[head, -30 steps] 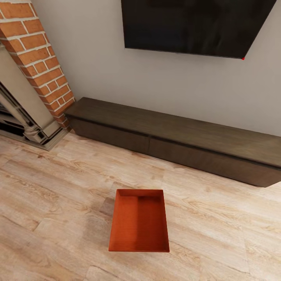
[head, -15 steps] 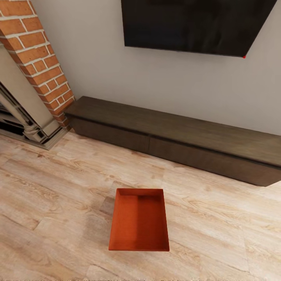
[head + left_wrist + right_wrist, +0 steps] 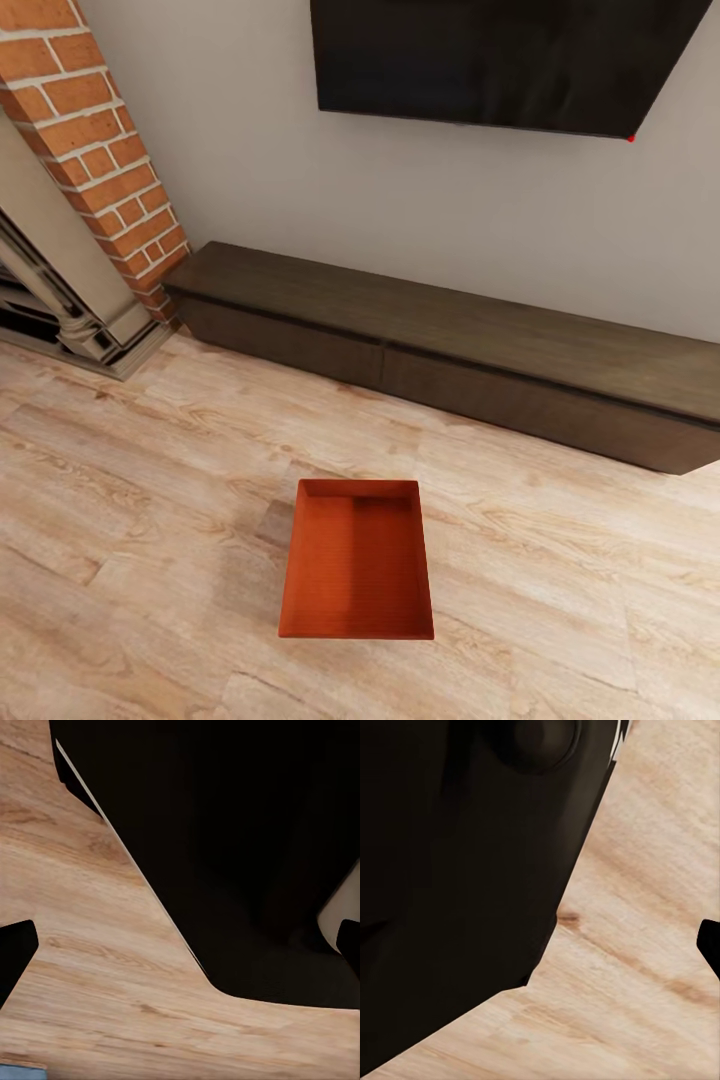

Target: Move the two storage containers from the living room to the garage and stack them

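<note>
Left hand (image 3: pixel 180 945) seems spread wide over wood planks (image 3: pixel 97 967) (empty); right hand's spread I cannot tell.

There are no words, numbers, labels or signs to read anywhere here. The orange-red storage container (image 3: pixel 356 562) has plain walls, the dark screen (image 3: pixel 500 60) on the wall is blank (just one tiny red dot at its corner), and the long dark cabinet (image 3: pixel 450 350) has nothing written on it.
</note>
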Controlling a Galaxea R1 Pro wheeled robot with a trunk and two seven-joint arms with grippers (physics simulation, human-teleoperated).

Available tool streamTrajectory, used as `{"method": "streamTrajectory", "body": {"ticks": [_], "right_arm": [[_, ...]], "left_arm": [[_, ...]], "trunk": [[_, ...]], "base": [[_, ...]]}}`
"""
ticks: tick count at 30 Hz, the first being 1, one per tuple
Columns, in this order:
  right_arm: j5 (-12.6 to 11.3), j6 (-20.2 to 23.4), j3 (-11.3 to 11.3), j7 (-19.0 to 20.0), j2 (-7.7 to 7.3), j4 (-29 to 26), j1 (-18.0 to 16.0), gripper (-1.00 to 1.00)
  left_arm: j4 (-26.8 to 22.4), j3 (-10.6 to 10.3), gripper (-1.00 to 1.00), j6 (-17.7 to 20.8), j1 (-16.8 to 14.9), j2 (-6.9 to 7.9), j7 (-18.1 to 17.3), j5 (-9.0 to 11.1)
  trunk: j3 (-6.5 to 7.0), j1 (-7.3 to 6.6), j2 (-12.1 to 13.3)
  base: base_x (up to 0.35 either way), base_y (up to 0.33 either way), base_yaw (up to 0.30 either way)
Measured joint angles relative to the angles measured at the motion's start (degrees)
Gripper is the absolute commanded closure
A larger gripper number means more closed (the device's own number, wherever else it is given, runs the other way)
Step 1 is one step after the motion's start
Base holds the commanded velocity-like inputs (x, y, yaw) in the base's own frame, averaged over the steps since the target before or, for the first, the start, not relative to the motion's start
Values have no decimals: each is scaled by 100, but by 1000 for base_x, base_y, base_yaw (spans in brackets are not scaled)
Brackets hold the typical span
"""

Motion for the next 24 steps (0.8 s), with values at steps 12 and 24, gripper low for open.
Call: {"method": "streamTrajectory", "body": {"ticks": [12, 24], "right_arm": [[-9, 52, 0, 0, 55, 0, 0, -100], [-35, 6, -36, -1811, -463, -1337, 4, -100]], "left_arm": [[0, 0, -100, 2, 0, 0, 0, 0], [-788, 68, -100, 272, -1, 697, 5, 74]], "trunk": [[-1, 0, 0], [0, 0, 0]], "base": [[0, 0, 0], [0, 0, 0]]}}
